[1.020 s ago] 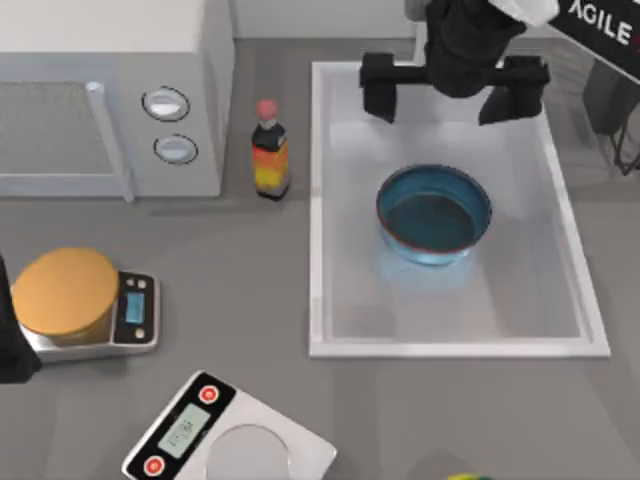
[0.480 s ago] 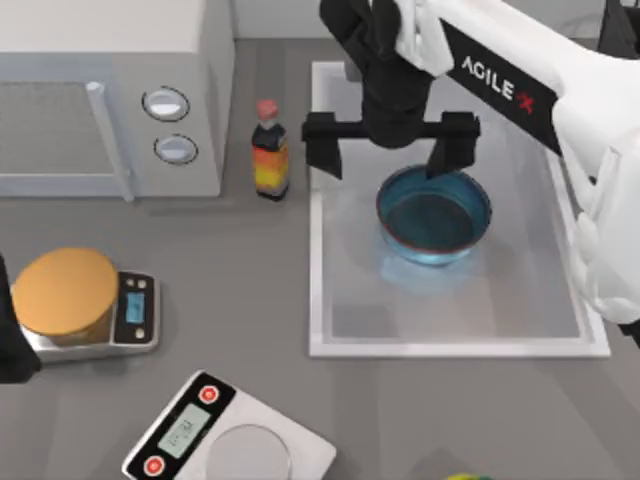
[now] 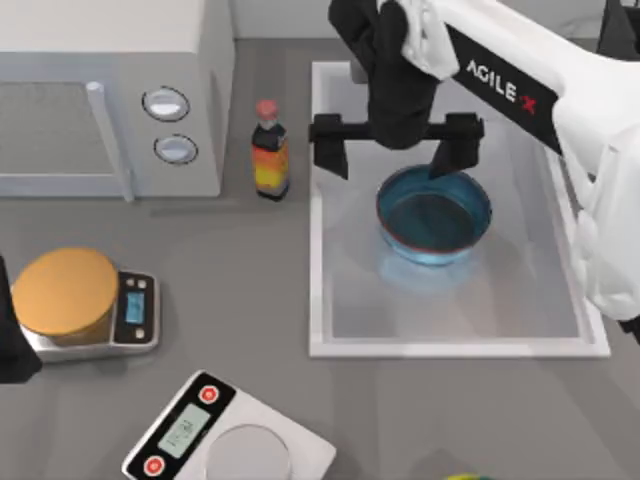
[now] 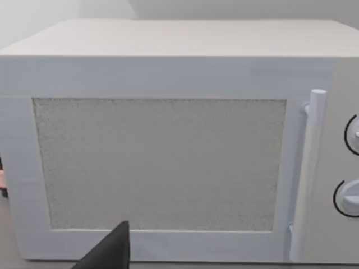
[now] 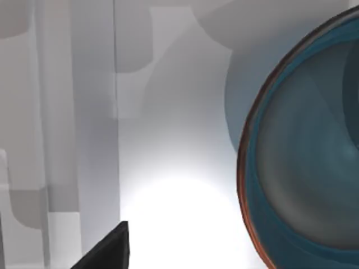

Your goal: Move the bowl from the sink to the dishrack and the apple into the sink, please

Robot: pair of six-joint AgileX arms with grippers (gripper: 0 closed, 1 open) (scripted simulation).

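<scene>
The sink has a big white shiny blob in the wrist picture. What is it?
In the right wrist view, glare on the sink floor beside the bowl; in the top view, a paler glow beneath the bowl, with the open right gripper above.

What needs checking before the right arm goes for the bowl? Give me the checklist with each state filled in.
1. Bowl sits upright in the sink: ok.
2. Bowl holds nothing: ok, its dark blue inside looks bare.
3. Right pincer open: ok, its fingers stand wide apart.
4. Pincer lined up on the rim: not ok yet; one finger is over the far rim, the other hangs off to the bowl's left, over the sink's left side.
5. Sauce bottle is out of the way: ok, it stands outside the sink, left of it.
6. Left arm parked: ok, its wrist view faces the microwave.
</scene>
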